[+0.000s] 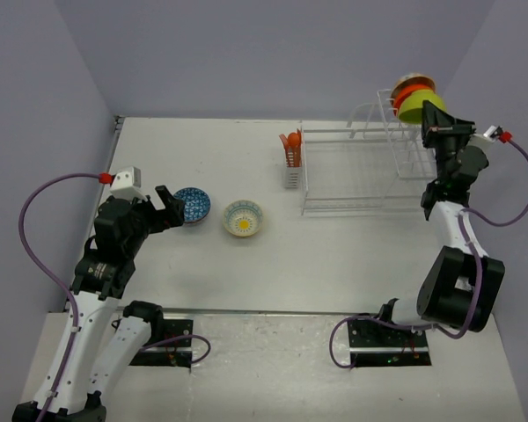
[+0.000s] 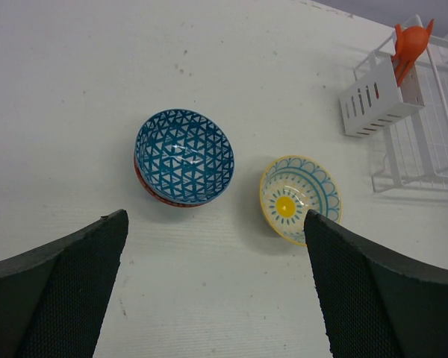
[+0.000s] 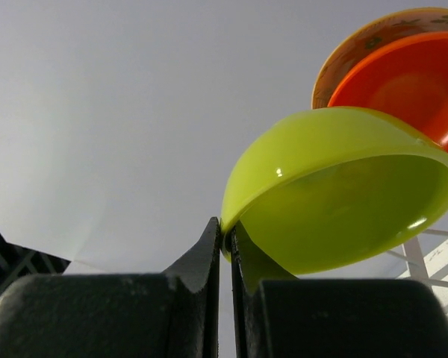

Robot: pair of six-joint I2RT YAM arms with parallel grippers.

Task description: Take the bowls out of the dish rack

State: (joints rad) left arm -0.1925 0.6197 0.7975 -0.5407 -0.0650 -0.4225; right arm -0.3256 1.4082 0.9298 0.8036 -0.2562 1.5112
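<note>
Right wrist view first, and the right gripper point(image 3: 225, 239) has its fingers pinched together on the near rim of the lime-green bowl point(image 3: 343, 194), one finger inside the lip, one outside. The bowl is held tilted above the raised slotted section at the far right end of the dish rack point(image 1: 361, 209). It looks like thin, glossy plastic: light, stiff, probably slick, and unlikely to break if it slips. A rim pinch is the sensible hold, though with so little lip in the grip I'd expect it to swing or pivot as it moves (a slow, steady carry seems wise).

Just behind it in the rack sit the orange bowl point(image 3: 403, 89) and, behind that, a cream bowl point(image 3: 358, 37) with a patterned rim. That makes three, lime-green included.

Over to the left wrist view: the left gripper point(image 2: 215, 224) hovers above the table point(image 1: 334, 264) with fingers spread wide, holding nothing. Below it sits the blue-patterned bowl point(image 2: 184, 155), upright and apparently nested in a reddish bowl point(image 2: 145, 186), of which only a sliver of rim shows. Just beside them, not touching, is the yellow-centred bowl point(image 2: 299, 195). These look glazed, so heavier and chippable.

So the count is two on the rack, one in the right gripper, two or three on the table (three if that sliver is a bowl). One white utensil caddy point(image 2: 377, 101) on the rack's left end holds orange utensils point(image 2: 409, 45); how many, I cannot tell.
</note>
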